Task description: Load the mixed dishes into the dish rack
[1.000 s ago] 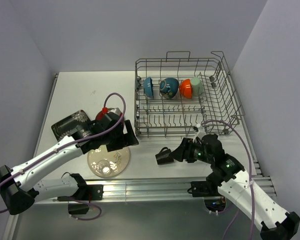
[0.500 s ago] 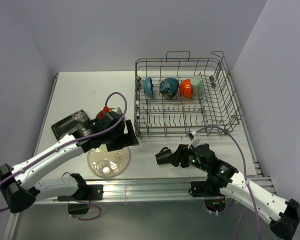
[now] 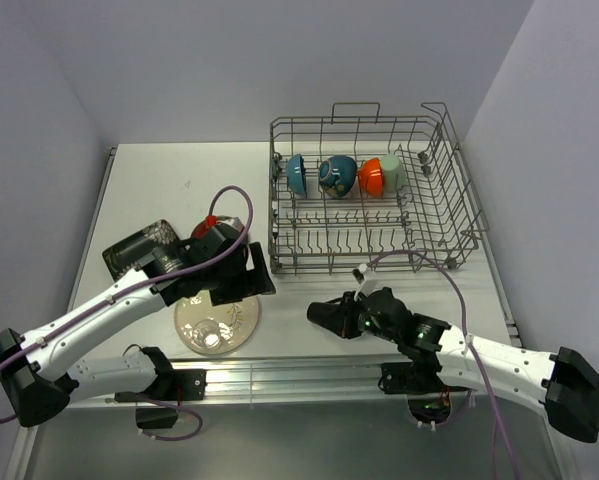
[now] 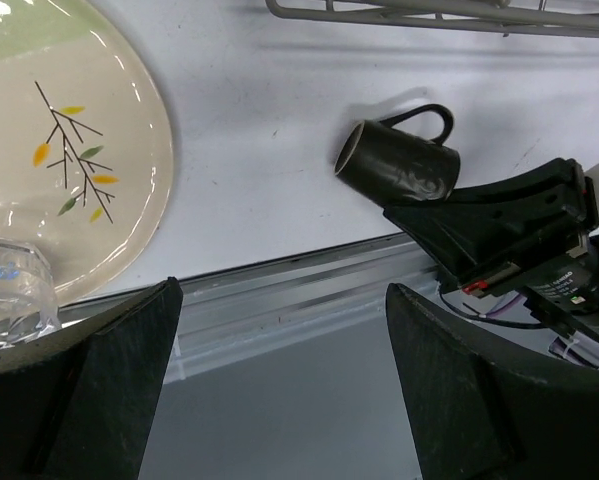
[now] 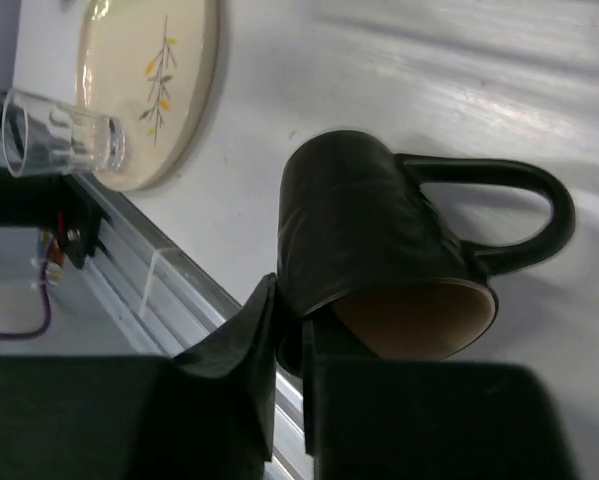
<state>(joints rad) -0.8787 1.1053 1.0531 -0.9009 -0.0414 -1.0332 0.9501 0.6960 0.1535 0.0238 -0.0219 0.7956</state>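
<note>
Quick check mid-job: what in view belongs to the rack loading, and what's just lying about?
Job: dish rack, holding blue bowl, patterned bowl, orange bowl, green cup; on table: dark mug, cream plate, clear glass, black square plate, red saucer.
Not the job: purple cable, metal rail.

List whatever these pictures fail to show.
- Red saucer: top view, left arm covers most.
- Black plates: count unclear; top view, same arm overlaps.
</note>
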